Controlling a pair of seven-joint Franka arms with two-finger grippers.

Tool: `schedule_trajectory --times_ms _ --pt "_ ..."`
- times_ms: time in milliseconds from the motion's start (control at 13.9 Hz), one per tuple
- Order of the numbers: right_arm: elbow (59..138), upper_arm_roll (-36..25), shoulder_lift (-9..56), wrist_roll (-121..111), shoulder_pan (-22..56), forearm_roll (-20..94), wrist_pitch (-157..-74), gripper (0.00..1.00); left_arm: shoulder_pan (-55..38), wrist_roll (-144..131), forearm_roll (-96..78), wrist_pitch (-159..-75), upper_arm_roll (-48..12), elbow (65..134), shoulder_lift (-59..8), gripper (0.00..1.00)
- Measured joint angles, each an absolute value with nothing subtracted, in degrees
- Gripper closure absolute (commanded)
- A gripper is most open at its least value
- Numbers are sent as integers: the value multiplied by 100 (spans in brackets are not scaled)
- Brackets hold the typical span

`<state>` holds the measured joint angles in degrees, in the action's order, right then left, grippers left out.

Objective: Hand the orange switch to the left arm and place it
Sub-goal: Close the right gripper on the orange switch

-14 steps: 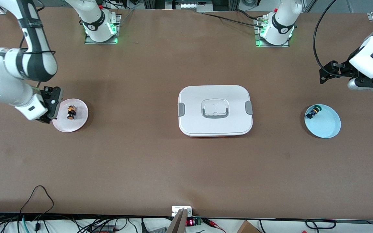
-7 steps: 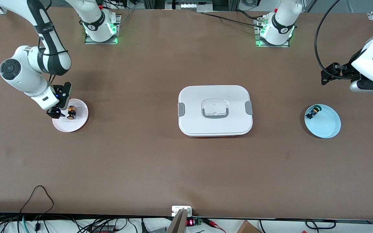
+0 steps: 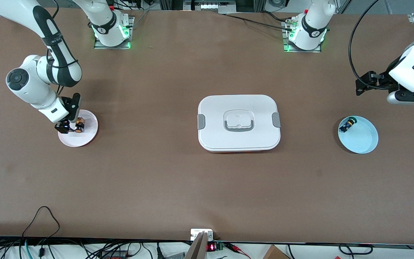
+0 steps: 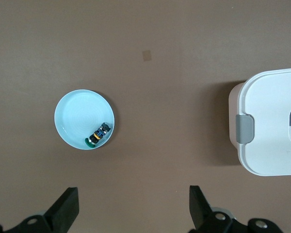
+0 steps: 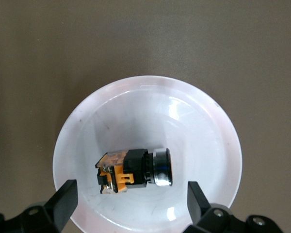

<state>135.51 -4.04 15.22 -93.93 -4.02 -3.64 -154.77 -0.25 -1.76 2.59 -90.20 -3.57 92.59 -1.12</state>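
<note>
Orange switch – on pink plate | brown table

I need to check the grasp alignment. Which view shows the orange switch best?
The right wrist view: the orange switch lies large on its pink plate. The front view shows it tiny beside the right hand; the left wrist view misses it.

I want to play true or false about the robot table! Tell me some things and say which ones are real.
1. The orange switch lies on the pink plate. True.
2. The right hand is lifting the switch. False: its fingers are open, either side of the switch, which rests on the plate.
3. The white box is open. False: its lid is on.
4. The green switch sits in the blue plate. True.
5. The left hand is open. True.
</note>
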Motion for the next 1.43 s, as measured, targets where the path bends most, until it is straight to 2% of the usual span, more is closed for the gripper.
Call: schedule_trajectory --times_ms 1435 --pt "13553 -382 2049 -9402 -403 -364 -16220 1 -25 -176 259 -9020 -357 9256 -112 0"
